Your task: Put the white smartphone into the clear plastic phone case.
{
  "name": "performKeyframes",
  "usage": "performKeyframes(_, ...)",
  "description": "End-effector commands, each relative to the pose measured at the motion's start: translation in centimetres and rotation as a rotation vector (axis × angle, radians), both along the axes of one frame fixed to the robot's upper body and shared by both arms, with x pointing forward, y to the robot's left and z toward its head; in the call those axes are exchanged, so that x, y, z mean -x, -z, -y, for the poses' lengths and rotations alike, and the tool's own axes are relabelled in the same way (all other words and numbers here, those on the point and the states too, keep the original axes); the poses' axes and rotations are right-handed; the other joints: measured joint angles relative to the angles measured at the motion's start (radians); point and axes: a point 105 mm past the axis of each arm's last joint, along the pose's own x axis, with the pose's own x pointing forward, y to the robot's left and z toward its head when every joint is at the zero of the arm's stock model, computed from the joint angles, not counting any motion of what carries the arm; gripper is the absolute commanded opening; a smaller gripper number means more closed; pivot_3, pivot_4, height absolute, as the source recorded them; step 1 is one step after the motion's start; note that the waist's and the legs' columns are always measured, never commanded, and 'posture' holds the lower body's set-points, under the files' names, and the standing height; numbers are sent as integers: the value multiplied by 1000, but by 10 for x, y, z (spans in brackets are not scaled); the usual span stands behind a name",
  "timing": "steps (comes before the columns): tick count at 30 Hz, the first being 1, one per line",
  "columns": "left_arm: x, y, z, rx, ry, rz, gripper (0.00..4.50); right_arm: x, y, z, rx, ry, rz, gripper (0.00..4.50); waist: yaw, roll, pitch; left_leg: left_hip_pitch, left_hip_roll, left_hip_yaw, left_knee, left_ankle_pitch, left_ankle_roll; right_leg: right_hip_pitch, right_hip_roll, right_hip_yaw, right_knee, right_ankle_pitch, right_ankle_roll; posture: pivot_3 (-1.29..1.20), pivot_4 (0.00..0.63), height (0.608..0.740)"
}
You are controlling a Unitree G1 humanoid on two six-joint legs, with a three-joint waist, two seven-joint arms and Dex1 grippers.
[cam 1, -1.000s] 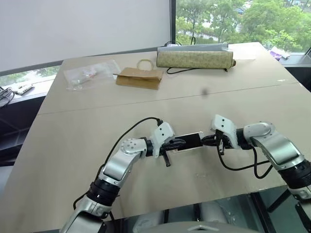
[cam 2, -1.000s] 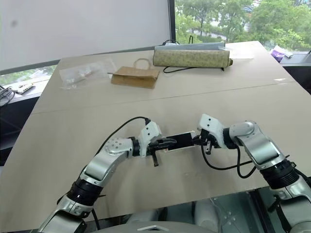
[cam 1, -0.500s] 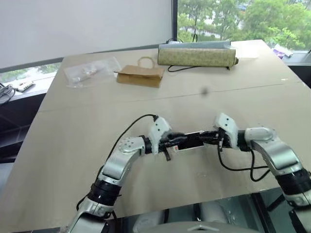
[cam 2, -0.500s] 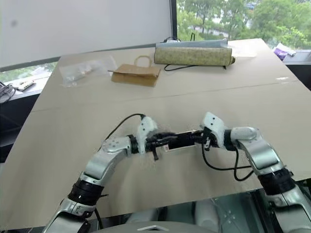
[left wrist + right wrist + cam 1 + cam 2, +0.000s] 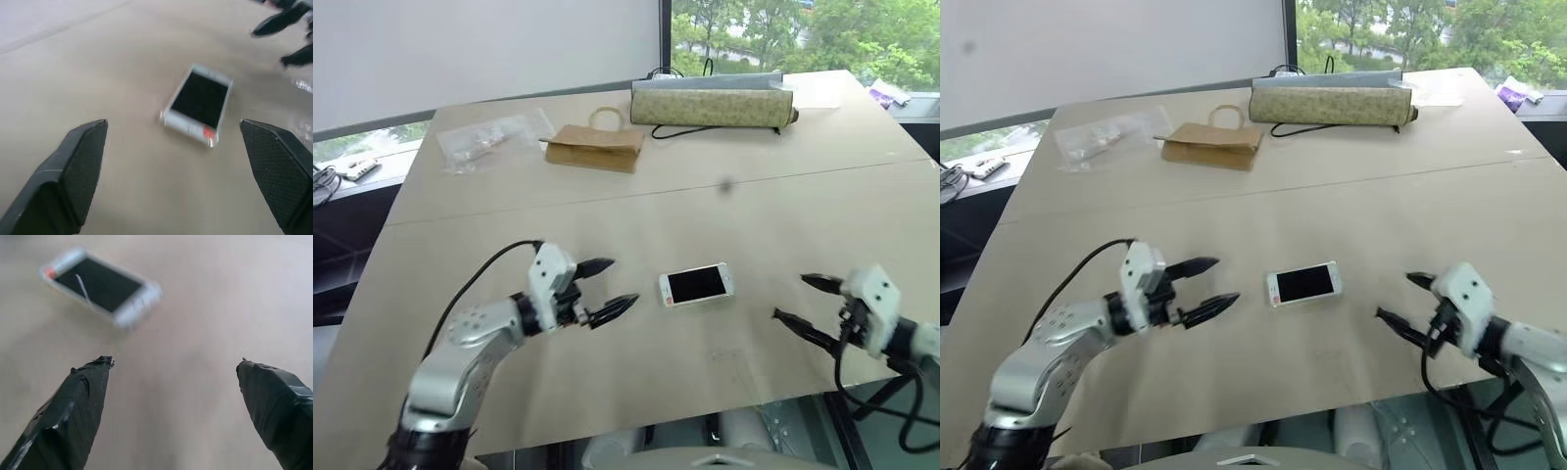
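You see the white smartphone (image 5: 697, 285) lying flat and screen-up on the tabletop (image 5: 783, 211), in the middle of the near half, a little back from the near edge. A thin pale rim runs around the phone; from these views you cannot tell whether that rim is the clear plastic phone case or the phone's own edge, and no separate case can be made out elsewhere on the tabletop. The left gripper (image 5: 607, 284) hovers on the phone's left side, its two black fingers spread wide apart, pointing toward the phone and holding nothing. The right gripper (image 5: 798, 302) hovers on the phone's right side, close to the near edge, its fingers likewise spread wide and empty. Neither gripper touches the phone; each stands clear of it with bare tabletop between. In the left wrist view the phone (image 5: 198, 104) lies ahead between the fingertips (image 5: 90, 142), with the right gripper's dark fingers beyond it. Toward the far edge you see a crinkled clear plastic bag (image 5: 494, 142) near the far left corner, a brown paper bag (image 5: 595, 149) beside it, and a long patterned pouch (image 5: 710, 104) further right.
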Motion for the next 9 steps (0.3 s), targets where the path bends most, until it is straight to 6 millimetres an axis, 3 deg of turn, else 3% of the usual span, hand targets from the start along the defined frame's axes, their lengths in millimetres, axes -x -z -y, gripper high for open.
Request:
performKeyframes(1, 12, -8, -3, -2, -34, 37, 4487, 2, -22, 4, 28, 21, 139, 4499, -2, 0, 1, 1, 0, 1, 0, 0, 0, 0, 0, 1, 0, 0, 0, 0, 150, 740)
performKeyframes(9, 22, -15, -23, 27, -214, 38, 4487, 1, -26, 16, 4, 91, 168, 4499, 2, -2, 3, 5, 2, 4, 0, 0, 0, 4, 1, 3, 0, 0, 0, 0, 150, 740)
